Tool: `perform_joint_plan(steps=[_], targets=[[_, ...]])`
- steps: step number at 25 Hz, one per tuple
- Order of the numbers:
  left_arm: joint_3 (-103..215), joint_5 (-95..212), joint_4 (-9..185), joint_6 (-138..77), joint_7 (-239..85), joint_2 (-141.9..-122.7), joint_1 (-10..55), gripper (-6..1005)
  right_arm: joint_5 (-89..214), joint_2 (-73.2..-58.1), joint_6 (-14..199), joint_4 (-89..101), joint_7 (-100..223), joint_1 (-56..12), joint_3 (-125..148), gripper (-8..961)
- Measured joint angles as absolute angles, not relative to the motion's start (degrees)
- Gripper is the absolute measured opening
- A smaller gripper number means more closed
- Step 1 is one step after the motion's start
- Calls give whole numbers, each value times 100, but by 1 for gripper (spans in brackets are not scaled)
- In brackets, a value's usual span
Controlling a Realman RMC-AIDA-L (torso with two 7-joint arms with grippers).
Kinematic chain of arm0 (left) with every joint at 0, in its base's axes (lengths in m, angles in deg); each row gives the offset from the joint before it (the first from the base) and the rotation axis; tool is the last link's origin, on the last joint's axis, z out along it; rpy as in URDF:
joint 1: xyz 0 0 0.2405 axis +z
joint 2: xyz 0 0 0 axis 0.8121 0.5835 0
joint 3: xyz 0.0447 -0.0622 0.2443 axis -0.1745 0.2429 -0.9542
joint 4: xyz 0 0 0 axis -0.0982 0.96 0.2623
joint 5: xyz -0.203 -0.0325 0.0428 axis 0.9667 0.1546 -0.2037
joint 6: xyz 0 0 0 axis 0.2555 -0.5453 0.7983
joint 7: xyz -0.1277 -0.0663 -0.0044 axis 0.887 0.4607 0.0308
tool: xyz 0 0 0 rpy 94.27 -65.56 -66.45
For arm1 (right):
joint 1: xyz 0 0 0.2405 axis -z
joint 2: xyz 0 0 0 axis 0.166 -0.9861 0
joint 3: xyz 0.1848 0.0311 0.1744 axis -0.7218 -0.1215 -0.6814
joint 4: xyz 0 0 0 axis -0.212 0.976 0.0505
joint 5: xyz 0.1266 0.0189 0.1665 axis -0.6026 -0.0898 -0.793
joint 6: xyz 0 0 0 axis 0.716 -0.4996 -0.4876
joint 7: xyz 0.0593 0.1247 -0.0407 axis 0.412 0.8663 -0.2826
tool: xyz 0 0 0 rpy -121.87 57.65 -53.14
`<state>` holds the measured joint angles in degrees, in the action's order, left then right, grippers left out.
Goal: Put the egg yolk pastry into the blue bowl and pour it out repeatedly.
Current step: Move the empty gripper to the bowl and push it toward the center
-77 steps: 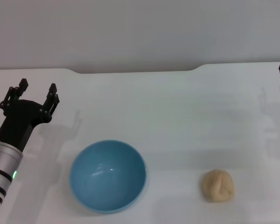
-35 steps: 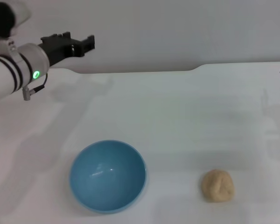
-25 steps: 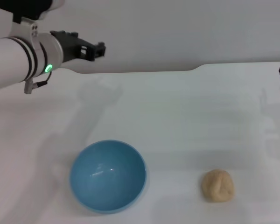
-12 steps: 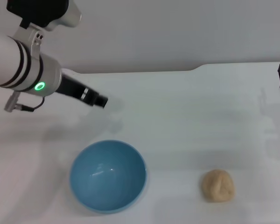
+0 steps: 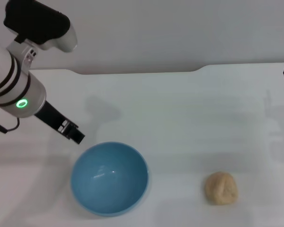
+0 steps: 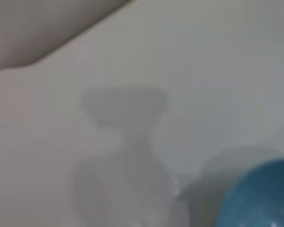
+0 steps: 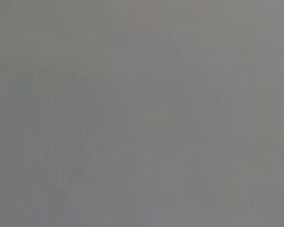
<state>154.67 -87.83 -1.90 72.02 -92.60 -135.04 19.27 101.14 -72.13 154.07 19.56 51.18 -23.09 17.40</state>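
On table [image 5: 189,104], blue bowl [image 5: 109,178] mouth-up.

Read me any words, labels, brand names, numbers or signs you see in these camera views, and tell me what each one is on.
There are none to read. The blue bowl, the egg yolk pastry and the white table are plain. The left arm carries only a glowing green ring light and black bands, no lettering. The right wrist view shows blank grey.

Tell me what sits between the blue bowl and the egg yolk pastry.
Nothing: head view shows bare white table between the blue bowl and the egg yolk pastry.
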Motion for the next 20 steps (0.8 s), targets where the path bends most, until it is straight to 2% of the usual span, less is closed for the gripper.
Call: perform_joint_plan(steps=[7,13,20], targets=[[15273,-8684,62,7679,-9169,-13547,1728,555,10112,-7213,15264,1952,5118,-2354,1740,413],[15105,-8681,449,7549,-8971,-13551,1639,384,10101,-7213,15251,1953,5118,-2353,1741,410],[14950,-8660,599,7424,-8869,-13572,1623,544,10102,-7213,15250,1956,5118,-2322,1740,406]])
